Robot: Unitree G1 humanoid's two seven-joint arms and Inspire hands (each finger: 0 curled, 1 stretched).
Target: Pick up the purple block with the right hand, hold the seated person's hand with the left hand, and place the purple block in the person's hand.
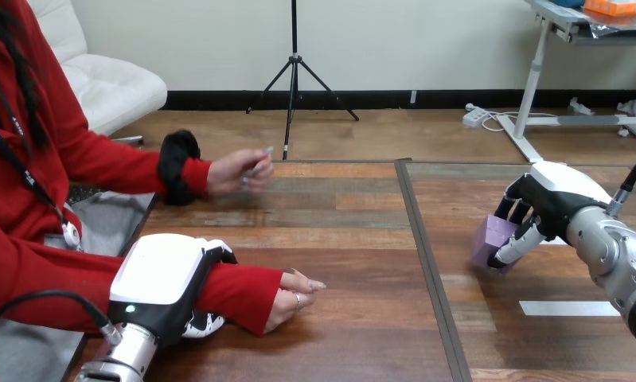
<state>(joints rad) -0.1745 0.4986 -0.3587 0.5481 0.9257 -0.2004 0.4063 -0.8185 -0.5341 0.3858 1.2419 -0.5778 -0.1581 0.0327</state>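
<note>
Grasping purple block (489, 237) in curled fingers (515, 248): right hand (549, 199), low at the table | left hand (159, 278) seemingly clasps person's forearm (243, 290)

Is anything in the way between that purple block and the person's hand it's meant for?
Nothing visible does. The right hand holds the purple block at the right; only bare table lies between it and the person's lower hand, whose forearm the left hand grips.

Looking like a robotics lab, a silver left arm (122, 360) and right arm (614, 253) reaching in over a wooden worktop (354, 239), a white tape strip (567, 308) lying stuck on its boards, a person (28, 263) sitting at its left side
</note>
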